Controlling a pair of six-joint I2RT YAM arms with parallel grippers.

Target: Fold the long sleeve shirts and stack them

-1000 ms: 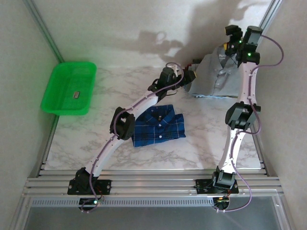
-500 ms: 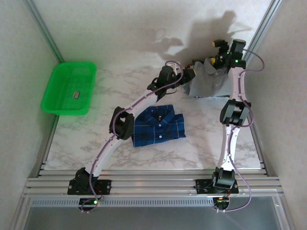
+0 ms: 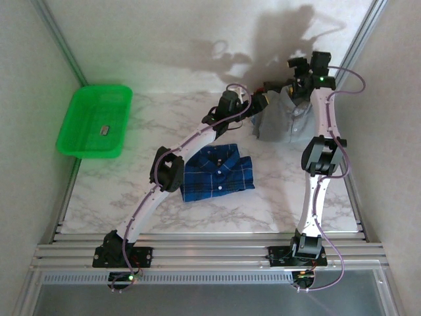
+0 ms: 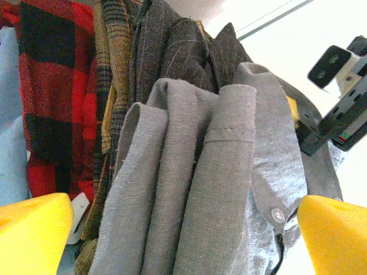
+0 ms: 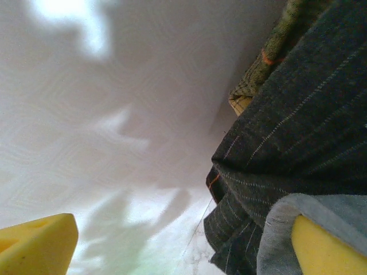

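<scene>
**Grey shirt** (image 3: 284, 122): plain, soft woven cloth with a collar and a buttoned placket, lying rumpled on top of a stack of folded shirts. In the left wrist view its fabric fell in thick rounded folds, with a stitched hem and one pale button.

**Stack beneath the grey shirt**, touching it: a dark pinstriped shirt (image 4: 172, 46), an olive-and-mustard plaid cloth (image 4: 114, 69) and a red-and-black checked cloth (image 4: 51, 86).

**Left tool** (image 3: 258, 105): it hovered at the grey shirt's left edge, released. Its yellow foam pads (image 4: 34, 235) were spread wide with the grey folds between them.

**Right tool** (image 3: 299, 69): it hung above the grey shirt's far edge, likewise released. One yellow pad (image 5: 324, 249) lay against a grey hem and the other stood clear of the cloth. The pinstriped fabric rose just beside it.

**Dark blue plaid shirt** (image 3: 217, 172): folded into a flat rectangle crossed by thin pale lines. It lay well apart from the grey shirt, to its left and nearer the arm bases.

**Green plastic basket** (image 3: 85, 112): shallow and rectangular, it sat far to the grey shirt's left.
</scene>
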